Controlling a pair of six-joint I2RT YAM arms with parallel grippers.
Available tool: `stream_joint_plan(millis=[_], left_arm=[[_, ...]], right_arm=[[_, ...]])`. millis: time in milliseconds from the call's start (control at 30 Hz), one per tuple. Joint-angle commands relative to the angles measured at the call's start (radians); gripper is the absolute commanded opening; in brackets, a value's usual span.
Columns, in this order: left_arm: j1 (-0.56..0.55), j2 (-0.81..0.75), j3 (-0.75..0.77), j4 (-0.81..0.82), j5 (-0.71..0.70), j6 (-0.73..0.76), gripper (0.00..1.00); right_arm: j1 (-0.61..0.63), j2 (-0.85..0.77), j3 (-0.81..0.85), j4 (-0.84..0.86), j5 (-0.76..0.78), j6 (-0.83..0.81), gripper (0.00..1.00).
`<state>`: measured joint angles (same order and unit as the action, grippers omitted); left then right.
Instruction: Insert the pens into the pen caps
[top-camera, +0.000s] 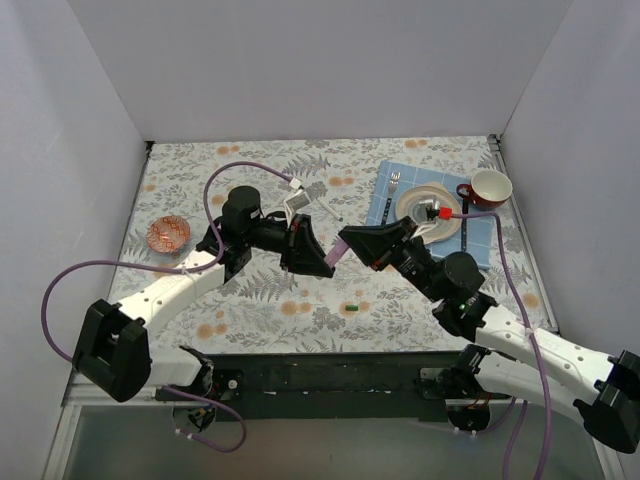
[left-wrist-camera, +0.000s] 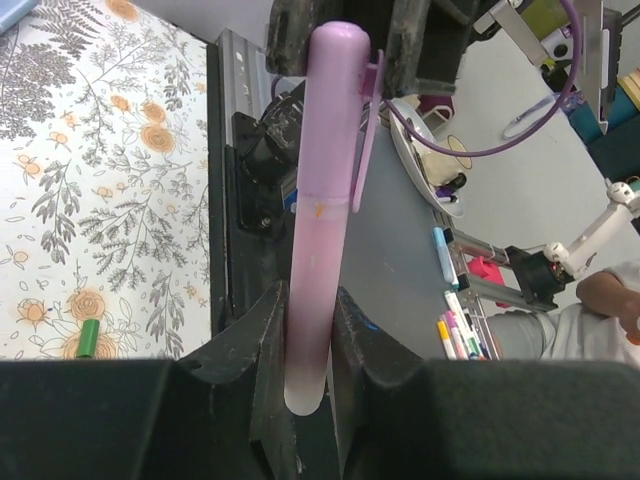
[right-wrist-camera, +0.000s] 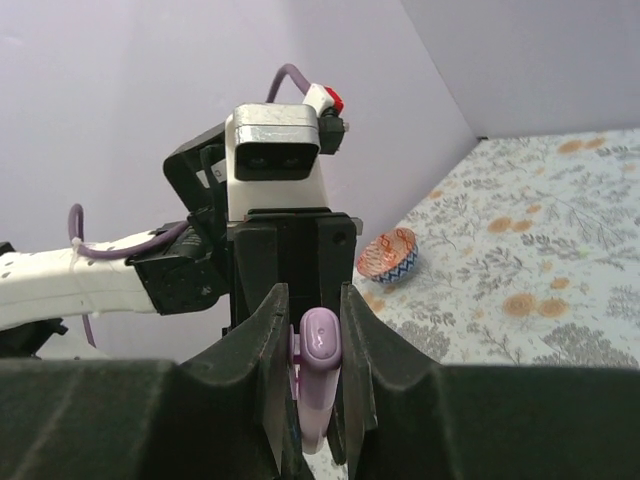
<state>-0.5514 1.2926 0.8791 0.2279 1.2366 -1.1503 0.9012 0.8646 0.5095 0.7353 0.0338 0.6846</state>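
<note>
while both arms meet in mid-air above the desk (top-camera: 250, 300), the left fingers (left-wrist-camera: 265, 350) pinch the pink pen (left-wrist-camera: 318, 280) and the right fingers (right-wrist-camera: 262, 340) clamp the lilac cap (right-wrist-camera: 320, 335). the pen's long axis runs straight between them. i can't tell how deep the cap sits. the green cap (top-camera: 351, 307) lies on the desk below, and i can't make out the grey pen.

A small patterned bowl (top-camera: 168, 234) sat left on the floral counter (top-camera: 260, 310); right, a blue placemat (top-camera: 478, 245) carried a plate (top-camera: 402, 208), a fork (top-camera: 392, 190) and a red cup (top-camera: 490, 188).
</note>
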Motion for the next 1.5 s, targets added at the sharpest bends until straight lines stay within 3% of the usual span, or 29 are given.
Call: stream_joint_plan(millis=[0, 33, 67, 167, 233, 267, 367, 533, 667, 1000, 1133, 1467], left_arm=[[0.042, -0.067, 0.037, 0.085, -0.334, -0.009, 0.00], [0.041, -0.103, 0.011, 0.074, -0.348, -0.009, 0.00], [0.041, -0.120, -0.021, 0.047, -0.364, -0.012, 0.00], [0.036, -0.197, -0.133, 0.011, -0.403, -0.045, 0.00], [0.038, -0.225, -0.201, -0.010, -0.466, -0.086, 0.00], [0.036, -0.239, -0.222, -0.013, -0.509, -0.113, 0.00], [0.030, -0.208, -0.258, -0.073, -0.644, -0.238, 0.00], [0.010, -0.075, -0.285, -0.134, -0.718, -0.337, 0.00], [-0.010, 0.002, -0.305, -0.134, -0.773, -0.436, 0.11], [-0.013, 0.123, -0.367, -0.116, -0.850, -0.534, 0.12], [-0.015, 0.123, -0.365, -0.185, -0.873, -0.539, 0.28], [-0.013, 0.033, -0.350, -0.295, -0.951, -0.549, 0.44]], right_arm=[[0.117, 0.011, 0.113, -0.607, -0.166, -0.014, 0.09], [0.116, 0.007, 0.156, -0.658, -0.105, -0.054, 0.17], [0.117, 0.004, 0.202, -0.695, 0.034, -0.069, 0.36], [0.116, -0.025, 0.322, -0.809, 0.243, -0.121, 0.63], [0.116, -0.073, 0.346, -0.806, 0.288, -0.146, 0.71], [0.116, -0.093, 0.342, -0.800, 0.317, -0.151, 0.84], [0.116, -0.179, 0.287, -0.798, 0.362, -0.123, 0.95], [0.114, -0.252, 0.178, -0.807, 0.382, -0.071, 0.96], [0.114, -0.254, 0.167, -0.829, 0.390, -0.065, 0.95], [0.116, -0.225, 0.155, -0.852, 0.364, -0.033, 0.95], [0.116, -0.233, 0.150, -0.849, 0.364, -0.028, 0.95], [0.116, -0.257, 0.159, -0.878, 0.388, -0.042, 0.95]])
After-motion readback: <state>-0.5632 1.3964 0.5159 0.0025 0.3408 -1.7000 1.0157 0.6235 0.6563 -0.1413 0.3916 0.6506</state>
